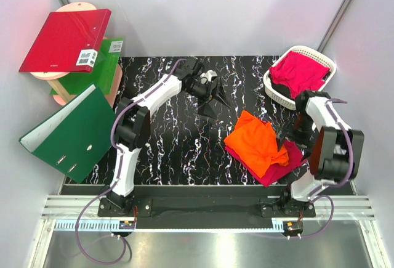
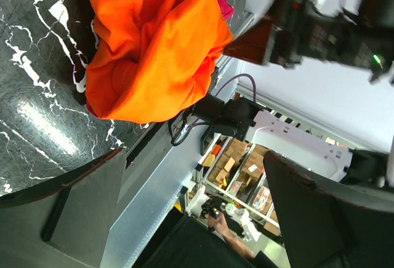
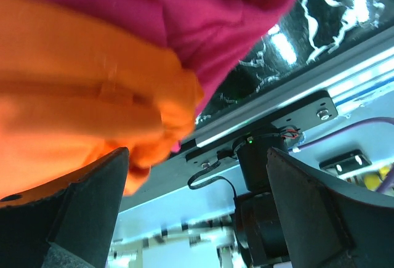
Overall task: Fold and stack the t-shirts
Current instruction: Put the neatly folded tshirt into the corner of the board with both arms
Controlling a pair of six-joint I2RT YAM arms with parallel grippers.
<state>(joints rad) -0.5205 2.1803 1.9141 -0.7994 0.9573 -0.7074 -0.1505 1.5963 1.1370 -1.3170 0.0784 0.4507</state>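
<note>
A crumpled orange t-shirt (image 1: 253,140) lies on a magenta t-shirt (image 1: 284,164) at the right front of the black marbled table (image 1: 172,151). Another magenta t-shirt (image 1: 300,73) fills the white basket (image 1: 275,89) at the back right. My right gripper (image 1: 287,137) hangs open at the right edge of the orange shirt, holding nothing. In the right wrist view its fingers (image 3: 74,212) stand wide apart just off the orange cloth (image 3: 80,108) and the magenta cloth (image 3: 215,21). My left gripper (image 1: 215,100) is open and empty over the table's middle, facing the orange shirt (image 2: 154,46).
A red ring binder (image 1: 64,40) rests on a wooden stand at the back left, with a green binder (image 1: 101,64) below it. A second green binder (image 1: 74,132) leans over the table's left edge. White walls close in both sides.
</note>
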